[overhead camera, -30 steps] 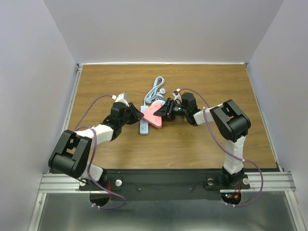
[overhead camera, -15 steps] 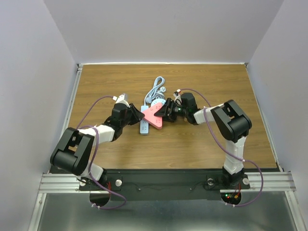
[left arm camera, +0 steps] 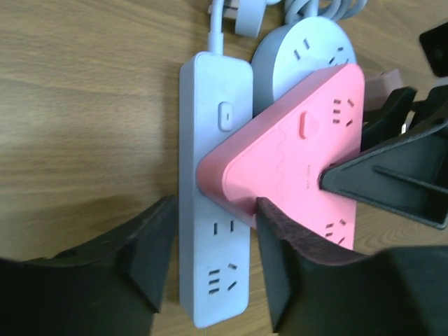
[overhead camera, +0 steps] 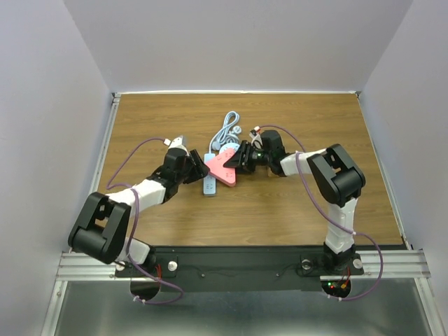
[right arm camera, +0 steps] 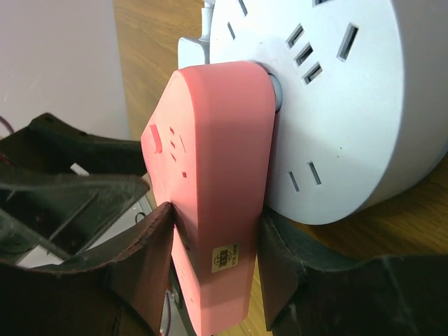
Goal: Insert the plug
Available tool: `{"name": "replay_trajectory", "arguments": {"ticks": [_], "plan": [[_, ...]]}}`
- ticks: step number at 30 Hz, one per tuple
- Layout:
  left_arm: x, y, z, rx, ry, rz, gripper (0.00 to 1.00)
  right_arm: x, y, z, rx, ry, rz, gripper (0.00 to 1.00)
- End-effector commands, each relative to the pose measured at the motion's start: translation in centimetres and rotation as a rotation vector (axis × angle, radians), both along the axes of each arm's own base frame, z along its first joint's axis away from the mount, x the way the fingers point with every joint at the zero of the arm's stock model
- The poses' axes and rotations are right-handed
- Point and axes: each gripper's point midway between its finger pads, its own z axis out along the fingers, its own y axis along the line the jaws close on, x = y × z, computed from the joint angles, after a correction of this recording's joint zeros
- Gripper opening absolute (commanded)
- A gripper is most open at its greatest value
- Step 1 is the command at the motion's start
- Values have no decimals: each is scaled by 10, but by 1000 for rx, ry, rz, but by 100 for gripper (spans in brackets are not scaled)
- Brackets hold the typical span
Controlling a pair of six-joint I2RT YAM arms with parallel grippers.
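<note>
Compared with one second ago, the left arm has stretched a little further. The left end effector (left arm camera: 215, 204) now sits closer on the white power strip (left arm camera: 213, 140), with its fingers opening around the near end of the strip, one on each long side. The right wrist has also drifted slightly away from the arm bases. The pink adapter (left arm camera: 294, 161), which I take to be the plug of the task, has hardly moved: it lies tilted across the middle of the strip and covers some of the sockets there. The right end effector (right arm camera: 213, 213) is closed on the thick edge of the adapter, on the side turned away from the strip. I judge that the strip is not held and the adapter is being lined up but is not yet seated, because in the right wrist view it leans on a round socket hub (right arm camera: 350, 105) instead of lying flat. This hub lies just beside the strip on its right side and is the main obstacle, since it props the adapter up. A loose plug (left arm camera: 250, 15) and a coiled cable (overhead camera: 228, 126) lie on the bench (overhead camera: 315, 203) beyond the far end of the strip, not in the path. Whether the pins of the adapter are over a socket I cannot tell, because they are hidden.
</note>
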Motion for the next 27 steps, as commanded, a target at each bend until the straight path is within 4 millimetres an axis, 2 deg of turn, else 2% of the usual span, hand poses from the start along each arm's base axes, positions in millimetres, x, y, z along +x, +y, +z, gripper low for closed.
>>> {"name": "replay_trajectory", "arguments": {"ticks": [1,3,4,6,11,18,19,23,24,27], "plan": [[-10,15,21,116,9,4,66,7,-9,-49,-178,23,-72,22],[-6,21,38,127,-29,32,71,9,-2,-48,-173,19,-68,22],[-5,24,52,128,-56,41,79,10,4,-47,-167,16,-64,22],[-6,28,72,123,-90,47,82,9,14,-47,-164,14,-51,21],[-8,40,102,125,-151,71,83,11,40,-45,-146,2,-19,22],[-17,57,120,132,-175,98,84,6,92,-43,-96,5,58,23],[-18,58,120,131,-175,98,85,6,104,-43,-87,0,77,23],[-20,64,124,137,-179,107,85,-3,132,-43,-73,-2,123,25],[-21,65,124,139,-178,107,85,0,141,-40,-63,-13,129,26],[-21,68,124,141,-178,112,85,-6,160,-41,-53,-15,167,31]]}}
